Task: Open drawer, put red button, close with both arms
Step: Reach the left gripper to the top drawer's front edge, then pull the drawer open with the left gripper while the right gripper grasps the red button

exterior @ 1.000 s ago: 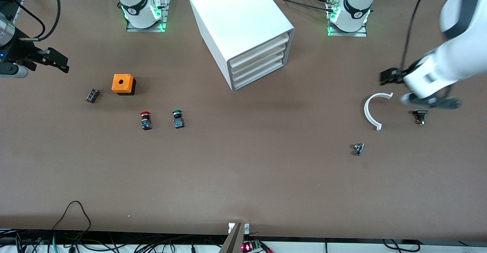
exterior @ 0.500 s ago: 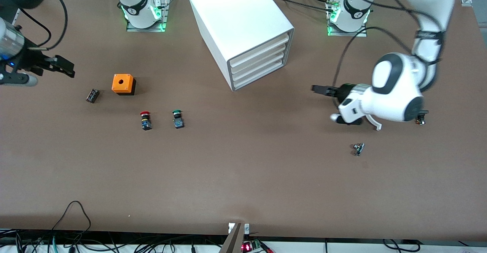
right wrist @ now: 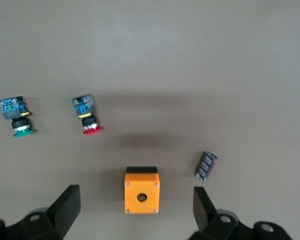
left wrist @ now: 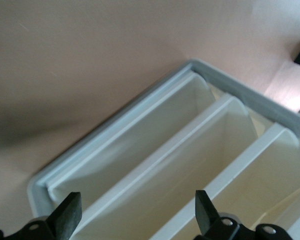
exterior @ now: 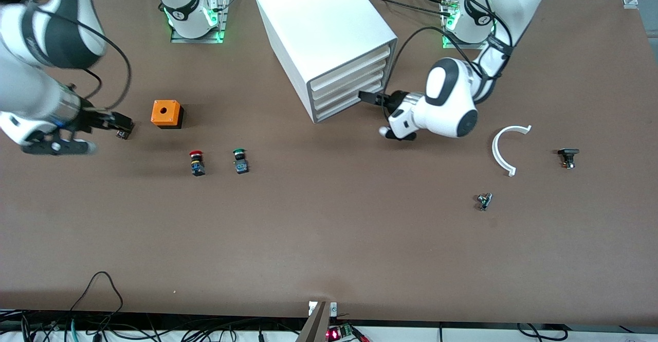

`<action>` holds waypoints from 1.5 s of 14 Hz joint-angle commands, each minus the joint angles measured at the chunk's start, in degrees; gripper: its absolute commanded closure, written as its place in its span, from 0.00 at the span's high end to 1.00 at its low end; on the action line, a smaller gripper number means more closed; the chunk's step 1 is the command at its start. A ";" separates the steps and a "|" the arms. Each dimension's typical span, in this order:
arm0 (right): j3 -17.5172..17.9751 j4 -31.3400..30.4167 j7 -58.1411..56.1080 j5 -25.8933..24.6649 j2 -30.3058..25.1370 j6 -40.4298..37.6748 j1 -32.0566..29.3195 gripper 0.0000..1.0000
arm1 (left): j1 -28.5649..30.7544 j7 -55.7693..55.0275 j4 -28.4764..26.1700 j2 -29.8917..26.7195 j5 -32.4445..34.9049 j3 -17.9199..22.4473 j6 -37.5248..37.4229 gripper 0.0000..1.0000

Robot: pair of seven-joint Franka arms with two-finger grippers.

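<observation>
Black and two-fingered, the left gripper (exterior: 371, 97) hangs just in front of the drawer (exterior: 354, 106), one of four alike fronts in the white cabinet (exterior: 318, 28); its fingers (left wrist: 70, 216) stand wide apart with nothing between them, their tips close to the drawer's corner at the left arm's end of the table. Seen from the left wrist, that drawer front is a smooth, pale plastic lip set in a grey-white frame, shut flush like the other three. Over at the right arm's end, the right gripper (exterior: 119, 124) hovers high over a small dark cylindrical part (exterior: 123, 133), its fingers (right wrist: 66, 206) also spread and empty. From that gripper the red button (exterior: 196, 162) lies a little nearer the front camera and toward the table's middle: a tiny piece with a round glossy red cap, a black-blue body and a thin yellow band, lying on its side on the matte brown table (exterior: 329, 239). Just beside it rests a green-capped button (exterior: 240, 160) of the same build. An orange box (exterior: 166, 113), blocky with a round hole in its top, sits near the right gripper, toward the cabinet.
</observation>
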 commanded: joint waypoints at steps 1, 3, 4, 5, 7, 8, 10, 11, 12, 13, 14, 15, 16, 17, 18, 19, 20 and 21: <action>-0.14 0.28 0.52 1.21 5.15 4.46 0.85 1.00 | 0.81 0.26 -1.89 -1.67 -1.67 -1.90 -0.11 1.00; 0.30 -0.08 0.60 1.22 8.23 7.03 2.42 1.00 | 0.81 -0.18 -2.77 -1.67 -3.94 -3.59 -0.11 0.99; 0.47 -0.08 0.61 1.22 9.03 8.08 2.87 1.00 | 0.81 -0.18 -3.04 -1.75 -4.83 -4.11 -0.11 0.99; 1.17 -0.25 0.61 1.22 10.09 9.40 2.87 1.00 | 0.81 -0.18 -3.13 -1.75 -4.92 -4.64 -0.20 0.99; 2.23 -0.61 0.69 1.22 11.67 11.33 2.96 1.00 | 0.81 -0.18 -3.57 -1.75 -4.92 -4.91 -0.11 0.89; 2.84 -0.78 0.69 1.22 12.46 12.30 2.96 1.00 | 0.81 0.34 -3.92 -1.75 -4.92 -4.82 0.15 0.71; 3.99 -0.87 0.43 1.22 14.22 13.53 2.87 1.00 | 0.90 0.61 -4.18 -1.67 -4.83 -4.73 0.24 0.00; 4.17 -0.87 -0.53 1.13 15.10 14.50 2.87 1.00 | 0.99 0.52 -4.10 -1.58 -4.23 -4.64 0.42 0.00; 4.25 -1.13 -1.49 1.04 15.89 15.38 2.87 1.00 | 1.42 0.52 -4.01 -1.67 -3.96 -4.12 0.77 0.00; 4.25 -1.22 -2.55 1.04 16.59 16.17 2.96 1.00 | 2.12 0.43 -3.66 -1.84 -3.69 -3.25 1.21 0.00; 4.25 -1.31 -3.78 1.04 17.03 16.79 2.96 1.00 | 3.00 0.52 -2.96 -2.10 -2.73 -0.80 1.64 0.00; 4.25 -1.57 -4.83 1.04 17.56 17.40 2.87 1.00 | 3.18 0.52 -1.65 -2.45 -1.51 0.96 1.82 0.00; 4.25 -1.75 -5.54 1.04 17.91 18.02 2.87 1.00 | 3.79 0.52 0.10 -2.54 0.59 2.81 2.78 0.00; 4.25 -2.27 -6.42 1.04 18.35 18.72 2.87 1.00 | 4.32 0.61 1.51 -2.55 2.79 4.39 3.92 0.00; 4.34 -2.89 -7.64 1.04 18.53 19.86 2.87 1.00 | 4.68 0.61 3.01 -2.28 4.03 5.02 4.98 0.00; 4.34 -3.76 -9.14 1.04 18.79 21.35 2.87 1.00 | 4.85 0.52 3.89 -2.28 4.74 5.37 5.86 0.00; 4.34 -4.73 -9.93 1.04 18.88 22.67 2.87 1.00 | 4.94 0.00 4.42 -2.28 5.18 5.46 6.22 0.00; 4.34 -5.61 -10.29 1.04 18.97 23.90 2.87 1.00 | 5.03 0.17 4.69 -2.63 5.45 5.55 6.22 0.99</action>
